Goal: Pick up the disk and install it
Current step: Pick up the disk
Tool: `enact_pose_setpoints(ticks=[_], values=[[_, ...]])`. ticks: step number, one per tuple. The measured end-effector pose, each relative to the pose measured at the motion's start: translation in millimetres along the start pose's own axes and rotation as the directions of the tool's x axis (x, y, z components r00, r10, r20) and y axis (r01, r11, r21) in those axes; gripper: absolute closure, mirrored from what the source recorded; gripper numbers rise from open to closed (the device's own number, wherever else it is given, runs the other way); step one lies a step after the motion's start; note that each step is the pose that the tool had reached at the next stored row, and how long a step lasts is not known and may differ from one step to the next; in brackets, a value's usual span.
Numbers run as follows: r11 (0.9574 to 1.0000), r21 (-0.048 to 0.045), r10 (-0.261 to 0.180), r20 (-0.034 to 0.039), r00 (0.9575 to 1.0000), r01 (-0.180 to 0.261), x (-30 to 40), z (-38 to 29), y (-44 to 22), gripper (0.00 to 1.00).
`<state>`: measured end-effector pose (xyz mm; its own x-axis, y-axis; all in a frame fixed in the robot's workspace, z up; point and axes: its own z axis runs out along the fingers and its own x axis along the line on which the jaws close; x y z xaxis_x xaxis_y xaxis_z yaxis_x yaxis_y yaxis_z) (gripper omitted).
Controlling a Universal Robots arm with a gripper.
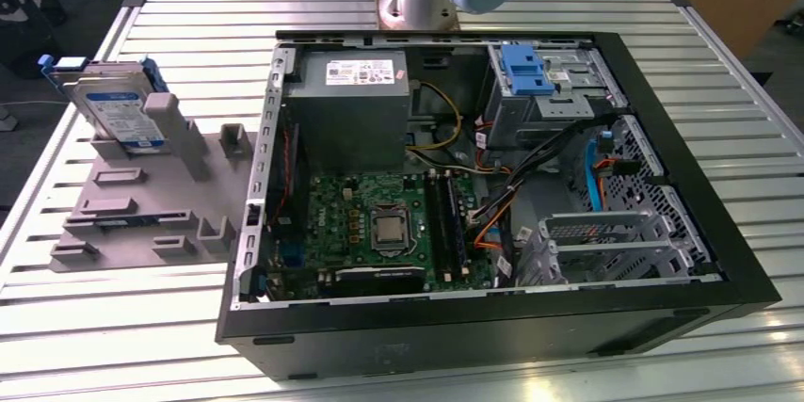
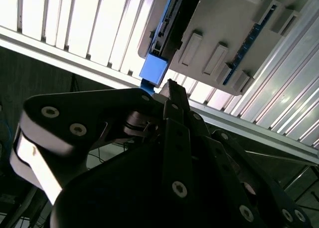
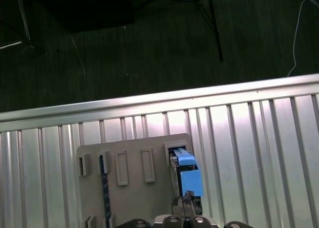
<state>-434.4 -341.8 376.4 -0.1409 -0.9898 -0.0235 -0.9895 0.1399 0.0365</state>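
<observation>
- Second wrist view, nearest first: the gripper (image 2: 172, 86) is drawn narrow with nothing in it. Its tip is in line with the blue end of the disk (image 2: 164, 33) but apart from it.
- First wrist view agrees: the gripper (image 3: 188, 194) is closed up and empty, and the disk (image 3: 185, 169) sits edge-on in a slot of the grey holder (image 3: 132, 193).
- At the exterior view's upper left, the disk (image 1: 116, 110) stands upright in the holder (image 1: 138, 200) on the slatted table (image 1: 113, 327). Its white-and-blue label shows, and it is not yet picked.
- Farther toward the exterior view's right lies the open case (image 1: 503, 322), with a blue bracket (image 1: 522, 68) near its upper right corner.
- Step in hand, as I judge it: the reach for the disk. It wants the jaws spread wider than the disk's thin edge, square to its flat faces and centred on its blue end. The pull should run straight along the slot so nothing drags on the holder.
</observation>
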Motion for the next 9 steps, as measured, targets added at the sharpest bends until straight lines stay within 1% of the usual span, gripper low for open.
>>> enact_pose_setpoints(ticks=[1, 4, 9], values=[[1.0, 0.0019, 0.0, 0.0002, 1.0, 0.0, 0.0, 0.0, 0.1, 0.89], [0.9999, 0.0122, -0.002, 0.0016, 1.0, 0.002, 0.1, 0.9, 0.4, 0.89], [0.9997, 0.0257, -0.003, 0.0035, 1.0, 0.003, 0.3, 4.1, 1.6, 0.89]])
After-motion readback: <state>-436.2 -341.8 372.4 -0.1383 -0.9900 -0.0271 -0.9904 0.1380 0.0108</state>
